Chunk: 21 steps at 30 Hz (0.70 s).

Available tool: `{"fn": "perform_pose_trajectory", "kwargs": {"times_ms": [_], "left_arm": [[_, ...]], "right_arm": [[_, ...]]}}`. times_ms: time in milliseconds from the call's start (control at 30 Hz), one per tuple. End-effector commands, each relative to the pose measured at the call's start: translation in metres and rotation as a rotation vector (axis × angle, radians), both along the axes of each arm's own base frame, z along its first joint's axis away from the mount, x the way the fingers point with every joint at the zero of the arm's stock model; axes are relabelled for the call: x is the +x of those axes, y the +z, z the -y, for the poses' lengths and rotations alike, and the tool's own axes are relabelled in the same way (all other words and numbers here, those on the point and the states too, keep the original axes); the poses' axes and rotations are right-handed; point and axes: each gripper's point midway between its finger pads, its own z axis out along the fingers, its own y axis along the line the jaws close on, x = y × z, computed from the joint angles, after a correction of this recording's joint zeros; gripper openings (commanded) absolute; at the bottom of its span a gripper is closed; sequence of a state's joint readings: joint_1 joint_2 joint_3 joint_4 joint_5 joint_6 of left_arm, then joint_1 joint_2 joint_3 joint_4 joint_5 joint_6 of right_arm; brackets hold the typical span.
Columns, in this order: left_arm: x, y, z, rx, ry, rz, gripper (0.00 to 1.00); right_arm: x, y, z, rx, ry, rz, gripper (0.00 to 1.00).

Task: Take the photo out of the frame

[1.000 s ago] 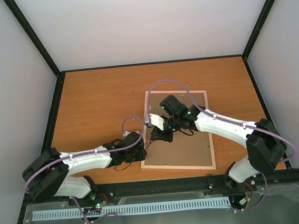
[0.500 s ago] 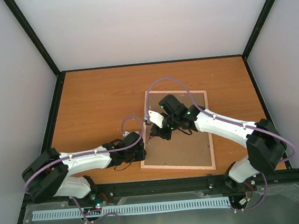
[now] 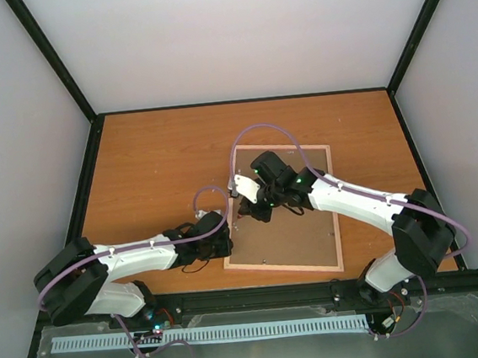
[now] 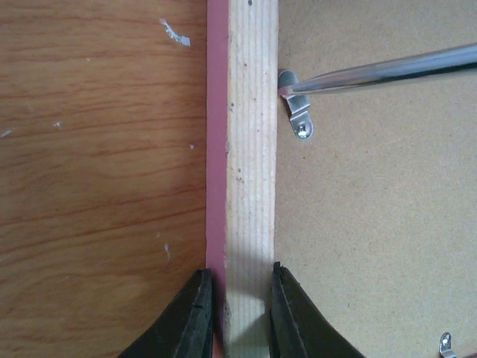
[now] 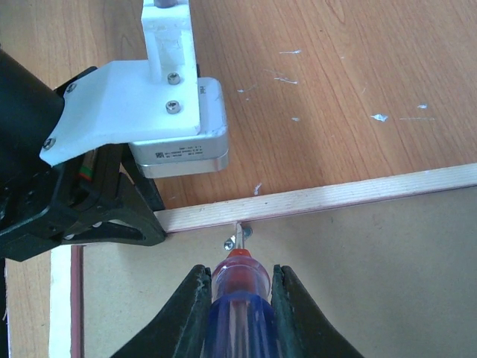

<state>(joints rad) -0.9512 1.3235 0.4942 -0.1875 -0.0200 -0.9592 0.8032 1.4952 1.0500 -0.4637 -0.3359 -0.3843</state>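
The frame (image 3: 299,232) lies face down on the table, its brown board back up. The photo is hidden under that board. My left gripper (image 4: 238,280) is shut on the frame's pale wooden left rail (image 4: 252,149), one finger on the pink outer edge and one on the board side. My right gripper (image 5: 240,272) is shut on the screwdriver (image 5: 240,306) by its clear blue handle. The screwdriver's steel shaft (image 4: 387,71) reaches to a small metal clip (image 4: 298,115) screwed against the same rail. In the top view the left gripper (image 3: 227,244) and right gripper (image 3: 255,210) are close together at the frame's left edge.
The left arm's white wrist housing (image 5: 171,112) sits just beyond the rail, very close to the screwdriver tip. A second metal clip (image 4: 446,344) shows on the board. Wooden table (image 3: 153,170) stretches left and behind; black posts and pale walls bound it.
My right gripper with the screwdriver has shifted slightly farther along the frame's left rail. The left gripper and the frame have not moved.
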Motion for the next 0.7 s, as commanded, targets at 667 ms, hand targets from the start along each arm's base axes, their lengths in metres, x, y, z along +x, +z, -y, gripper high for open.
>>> {"fn": "perform_pose_trajectory", "kwargs": {"times_ms": [667], "left_arm": [[0.0, 0.007, -0.008, -0.005, 0.047, 0.016, 0.01]], "right_arm": [[-0.003, 0.004, 0.019, -0.119, 0.057, 0.085, 0.03]]}}
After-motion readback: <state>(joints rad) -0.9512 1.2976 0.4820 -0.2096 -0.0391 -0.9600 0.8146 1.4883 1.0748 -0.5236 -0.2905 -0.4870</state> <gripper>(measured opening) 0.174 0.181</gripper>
